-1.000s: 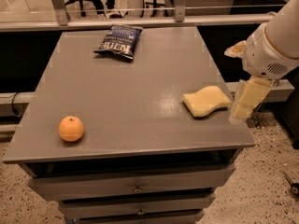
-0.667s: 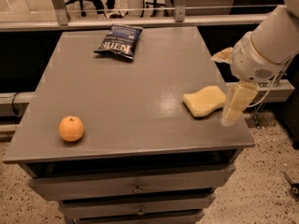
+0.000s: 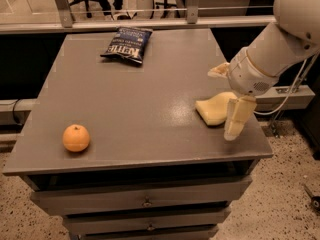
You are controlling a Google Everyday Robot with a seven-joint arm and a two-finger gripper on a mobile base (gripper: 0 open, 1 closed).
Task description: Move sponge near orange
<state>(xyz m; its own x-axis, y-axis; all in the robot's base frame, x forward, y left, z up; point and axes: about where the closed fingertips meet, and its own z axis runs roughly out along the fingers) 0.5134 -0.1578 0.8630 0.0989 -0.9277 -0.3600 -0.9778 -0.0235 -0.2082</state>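
Note:
The pale yellow sponge lies on the right side of the grey table, near its right edge. The orange sits at the table's front left, far from the sponge. My gripper reaches in from the right and is open. One finger is behind the sponge and the other finger is in front of it, covering the sponge's right end. The jaws straddle the sponge without closing on it.
A dark blue chip bag lies at the back of the table. Drawers sit under the tabletop. A railing runs behind the table, with chair legs beyond it. A cable hangs at the right.
My gripper has moved left from beside the table's right edge, so its open fingers now stand on either side of the sponge's right end. The sponge and the orange have not moved.

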